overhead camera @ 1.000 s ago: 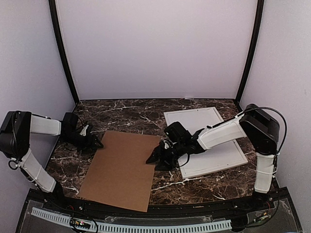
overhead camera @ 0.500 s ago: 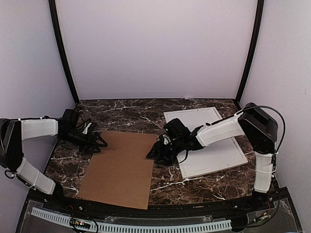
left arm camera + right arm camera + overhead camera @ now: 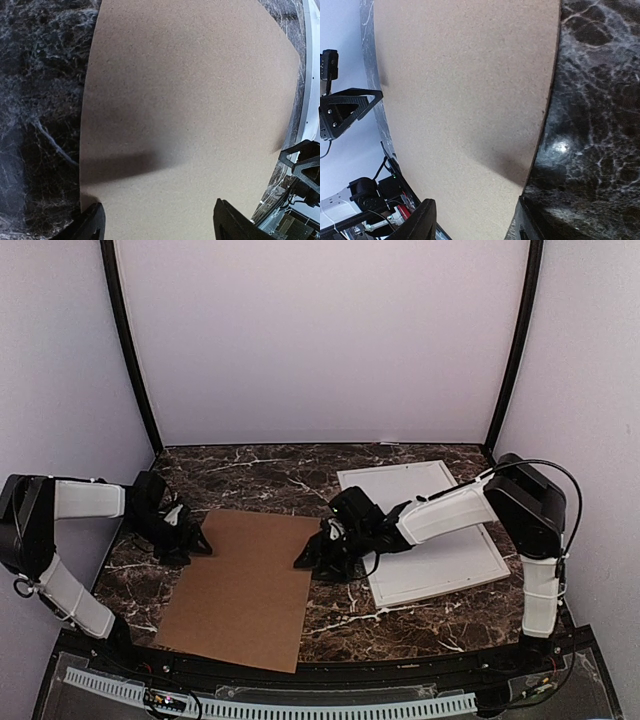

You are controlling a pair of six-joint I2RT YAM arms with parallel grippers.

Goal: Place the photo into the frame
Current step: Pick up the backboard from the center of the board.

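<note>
at the left of the top view the left gripper [image 3: 193, 539] sits low at the left edge of a brown cardboard sheet [image 3: 245, 590], near its far left corner. in the left wrist view its fingers [image 3: 92, 222] stand wide apart and are cut off by the bottom border. only the tips show, one near the sheet's edge and one over the sheet. nothing is pinched between them. whether the tips touch the sheet cannot be told.

the cardboard lies flat on the dark marble table [image 3: 260, 472] and fills the centre-left. what lies beneath it is hidden, and the photo cannot be made out in any view.

at the sheet's right edge, near its far right corner, the right gripper [image 3: 308, 560] reaches in low. in the right wrist view its fingers [image 3: 422, 220] are parted, one over the cardboard and one over the marble, straddling the edge. they are cropped at the bottom, so contact is unclear.

the frame [image 3: 440, 565] lies flat at the right of the table, apart from the cardboard. the right arm crosses over its middle and hides that stretch.
</note>
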